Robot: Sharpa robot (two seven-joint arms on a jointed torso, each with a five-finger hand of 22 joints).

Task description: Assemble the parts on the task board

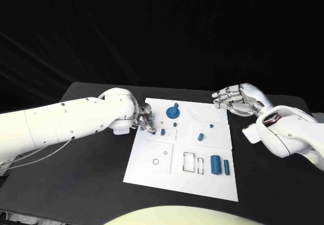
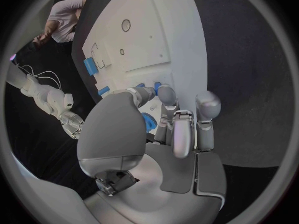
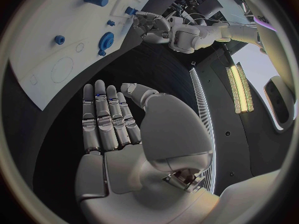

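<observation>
Left hand (image 1: 143, 121) pinches a blue part (image 1: 162, 131) at the board's (image 1: 155, 176) left edge; seat it squarely. Right hand (image 1: 235, 99) hovers, fingers apart.

Task board (image 1: 152, 171) mid-table, gear (image 1: 173, 112) at its far edge, two cylinders (image 1: 220, 165) near right, left hand (image 1: 143, 121) over far-left part.

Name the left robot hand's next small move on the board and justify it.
Probably ease the small blue part down into its seat: the left robot hand has its fingertips at that part on the task board, while the right robot hand waits open, off the board.
</observation>
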